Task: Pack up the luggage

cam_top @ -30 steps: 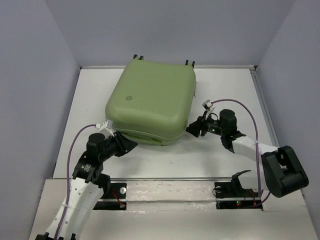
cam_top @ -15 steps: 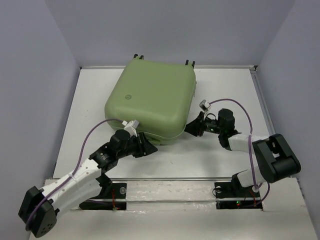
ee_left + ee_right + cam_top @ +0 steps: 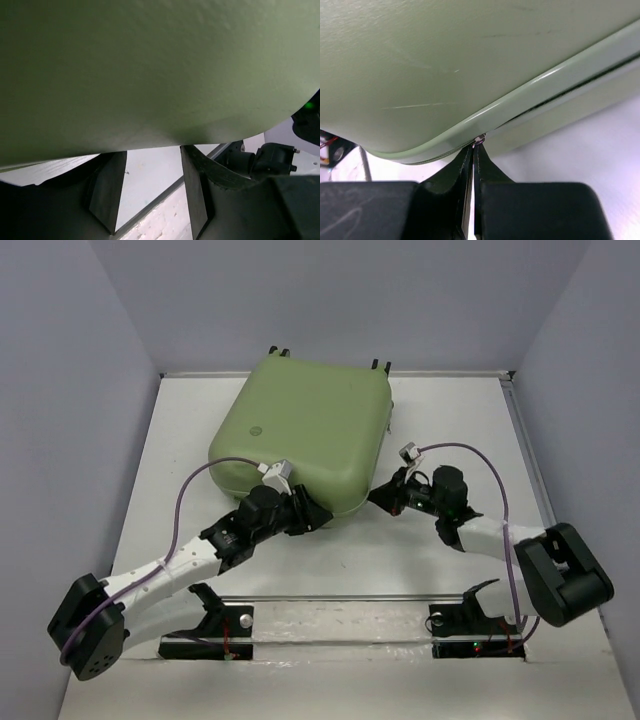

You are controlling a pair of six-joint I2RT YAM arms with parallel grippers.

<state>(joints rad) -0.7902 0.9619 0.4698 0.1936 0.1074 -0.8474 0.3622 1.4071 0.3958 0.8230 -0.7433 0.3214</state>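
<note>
Right fingers (image 3: 492,172) pinched shut, tips at the seam (image 3: 535,87), maybe on a zip tab. Left fingers (image 3: 107,192) spread, empty, at the suitcase (image 3: 305,435) near edge. Suitcase lid down, at the back of the bench (image 3: 450,420). Best: drag along the seam, left bracing.

Top view's evenly lit, soft shadows on the counter (image 3: 440,420); wrist shots dimmer, suitcase (image 3: 150,65) blurry up close.

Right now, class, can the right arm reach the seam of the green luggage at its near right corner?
Probably yes: the right gripper, tips shut, touches the seam of the luggage, with nothing between them.
</note>
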